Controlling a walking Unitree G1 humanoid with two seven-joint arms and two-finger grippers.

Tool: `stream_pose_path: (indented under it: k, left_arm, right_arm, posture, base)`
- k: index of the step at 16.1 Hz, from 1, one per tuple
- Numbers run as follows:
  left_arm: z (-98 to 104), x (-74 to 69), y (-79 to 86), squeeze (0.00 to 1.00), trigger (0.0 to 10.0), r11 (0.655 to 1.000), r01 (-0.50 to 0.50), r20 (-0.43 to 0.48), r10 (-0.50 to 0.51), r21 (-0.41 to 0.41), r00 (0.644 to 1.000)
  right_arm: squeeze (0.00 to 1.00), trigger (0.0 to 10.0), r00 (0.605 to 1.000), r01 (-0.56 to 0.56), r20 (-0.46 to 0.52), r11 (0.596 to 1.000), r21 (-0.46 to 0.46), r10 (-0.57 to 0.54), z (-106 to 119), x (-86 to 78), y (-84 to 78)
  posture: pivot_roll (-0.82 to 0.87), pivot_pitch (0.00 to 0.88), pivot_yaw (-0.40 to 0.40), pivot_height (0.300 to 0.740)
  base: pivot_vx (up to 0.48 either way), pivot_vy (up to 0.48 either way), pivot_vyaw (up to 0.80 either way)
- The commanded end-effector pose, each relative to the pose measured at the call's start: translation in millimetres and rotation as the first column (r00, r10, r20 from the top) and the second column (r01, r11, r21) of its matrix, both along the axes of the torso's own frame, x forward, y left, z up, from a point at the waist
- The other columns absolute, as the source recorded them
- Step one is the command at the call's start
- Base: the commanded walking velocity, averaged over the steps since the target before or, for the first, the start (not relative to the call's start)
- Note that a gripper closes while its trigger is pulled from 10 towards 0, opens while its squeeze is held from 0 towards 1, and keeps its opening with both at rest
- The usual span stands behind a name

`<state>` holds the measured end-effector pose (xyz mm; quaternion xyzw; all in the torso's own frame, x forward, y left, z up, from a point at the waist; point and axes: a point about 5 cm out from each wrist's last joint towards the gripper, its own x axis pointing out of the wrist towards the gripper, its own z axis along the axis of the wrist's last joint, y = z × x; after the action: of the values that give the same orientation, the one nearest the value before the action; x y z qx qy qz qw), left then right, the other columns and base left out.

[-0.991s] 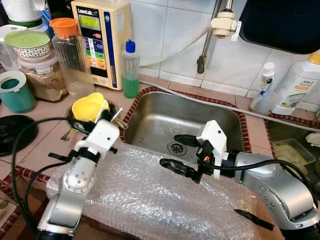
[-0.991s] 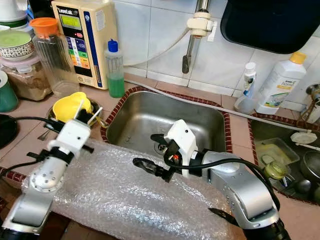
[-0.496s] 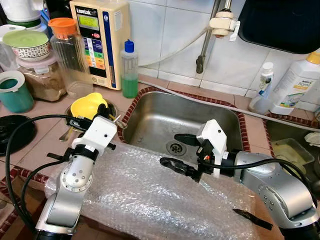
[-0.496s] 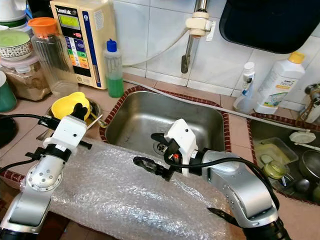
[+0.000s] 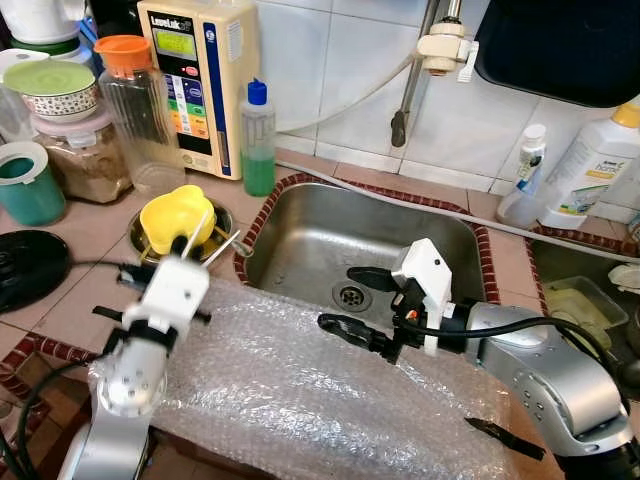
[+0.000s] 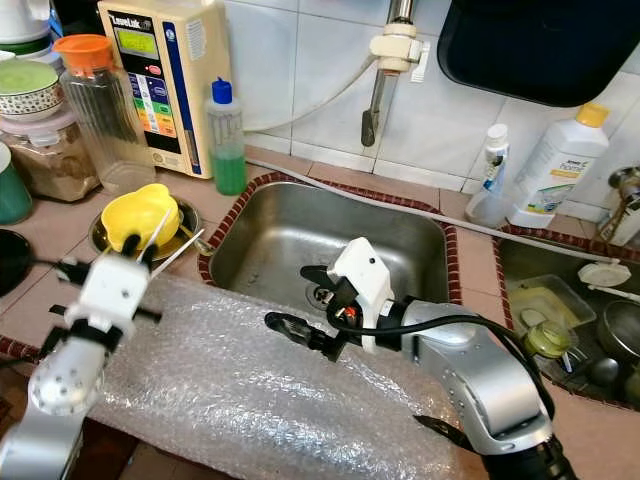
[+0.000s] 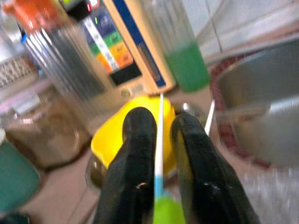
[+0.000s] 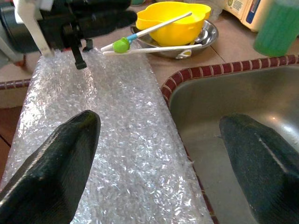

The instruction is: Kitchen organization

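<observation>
My left gripper [image 7: 159,122] is empty above a pair of white sticks, one with a green and blue piece [image 7: 164,210]. The sticks [image 5: 206,238] point up towards a yellow bowl [image 5: 176,214] that sits in a shallow metal dish [image 5: 139,238] on the counter left of the sink. From the right wrist, the green piece [image 8: 121,45] shows just in front of the left gripper. My right gripper [image 5: 352,302] hangs open over the front edge of the steel sink [image 5: 310,235], with nothing between its fingers. A sheet of bubble wrap [image 5: 300,400] covers the counter's front edge under both arms.
Left of the sink stand a green soap bottle [image 5: 260,140], a water unit [image 5: 200,80], a clear jug with an orange lid [image 5: 135,105], jars and a teal cup [image 5: 30,182]. A tap [image 5: 440,50] hangs above the sink. White bottles [image 5: 595,165] stand at the right.
My left arm has pulled back towards me and to the left, leaving the sticks by the yellow bowl. The right arm has stayed put.
</observation>
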<state>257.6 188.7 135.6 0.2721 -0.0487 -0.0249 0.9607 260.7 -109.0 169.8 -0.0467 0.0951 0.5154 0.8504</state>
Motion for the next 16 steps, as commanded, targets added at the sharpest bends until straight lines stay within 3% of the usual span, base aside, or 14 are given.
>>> stream_pose_path:
  k: [1, 4, 10, 14, 16]
  left_arm:
    - [-6.4, 0.8, 0.7, 1.00, 10.0, 1.000, -0.011, -0.041, 0.011, 0.001, 0.999]
    - [-20.2, 1.5, 2.9, 1.00, 10.0, 0.998, -0.052, -0.137, 0.048, -0.024, 0.989]
    - [-22.2, 2.0, 6.3, 1.00, 10.0, 0.997, -0.076, -0.161, 0.072, -0.020, 0.984]
    - [-25.5, 2.0, 4.7, 1.00, 10.0, 0.986, -0.109, -0.219, 0.079, -0.126, 0.972]
    - [-24.2, 3.8, 2.0, 1.00, 10.0, 0.986, -0.102, -0.230, 0.070, -0.133, 0.971]
  right_arm:
    - [0.00, 10.0, 1.000, -0.001, 0.014, 1.000, -0.011, 0.001, 2.0, 1.4, -1.1]
    - [0.00, 10.0, 1.000, -0.001, 0.012, 1.000, -0.013, 0.001, 1.9, 0.1, -2.0]
    - [0.00, 10.0, 1.000, -0.003, 0.008, 1.000, -0.013, 0.003, 1.1, -1.1, -2.1]
    - [0.00, 10.0, 1.000, -0.005, 0.008, 1.000, -0.018, 0.005, 0.8, -1.3, -2.2]
    - [0.00, 10.0, 1.000, -0.005, 0.008, 1.000, -0.020, 0.005, 0.6, -1.4, -2.6]
  posture:
    - [0.09, 0.000, -0.064, 0.740]
    - [0.08, 0.000, -0.062, 0.740]
    - [0.08, 0.000, -0.060, 0.740]
    - [0.08, 0.000, -0.061, 0.740]
    - [0.08, 0.000, -0.062, 0.740]
  base:
    - [0.000, 0.000, 0.00]
    - [0.000, 0.000, 0.00]
    - [0.000, 0.000, 0.00]
    - [0.000, 0.000, 0.00]
    - [0.000, 0.000, 0.00]
